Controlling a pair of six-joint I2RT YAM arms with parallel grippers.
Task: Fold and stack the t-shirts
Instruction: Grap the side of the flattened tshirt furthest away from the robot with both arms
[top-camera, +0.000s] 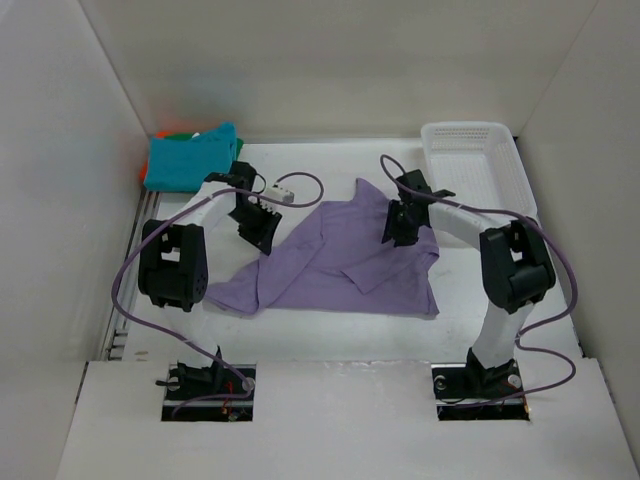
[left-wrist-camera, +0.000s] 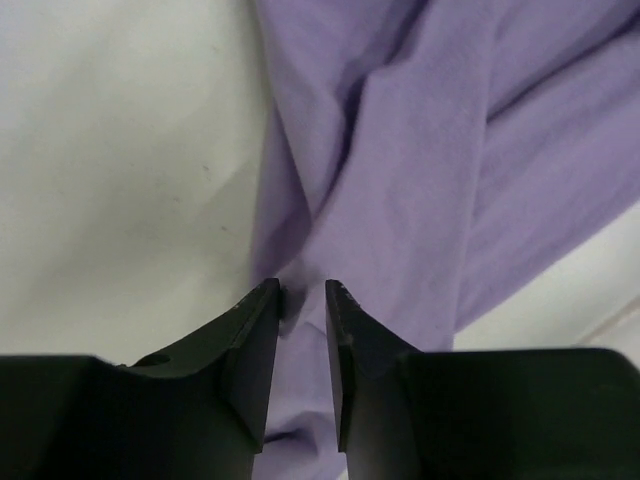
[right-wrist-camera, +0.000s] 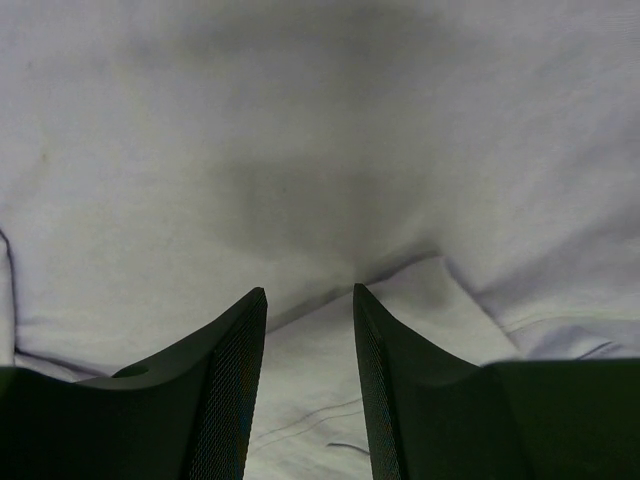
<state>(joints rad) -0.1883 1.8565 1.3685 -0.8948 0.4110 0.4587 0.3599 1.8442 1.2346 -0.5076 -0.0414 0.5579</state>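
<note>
The lavender shirt (top-camera: 340, 265) lies rumpled in the middle of the bench (top-camera: 456, 309). The teal shirt (top-camera: 190, 160) sits on the orange shirt (top-camera: 172, 133) in the 10 o'clock corner. Our left claw (left-wrist-camera: 303, 290) is at the lavender one's 10 o'clock edge, jaws narrowed around a ridge of cloth, and we can't tell if it's pinched. The right claw (right-wrist-camera: 310, 292) is near 2 o'clock, jaws apart over the fabric. Our tip: grab a single layer, lift both sides evenly, fold flat.
</note>
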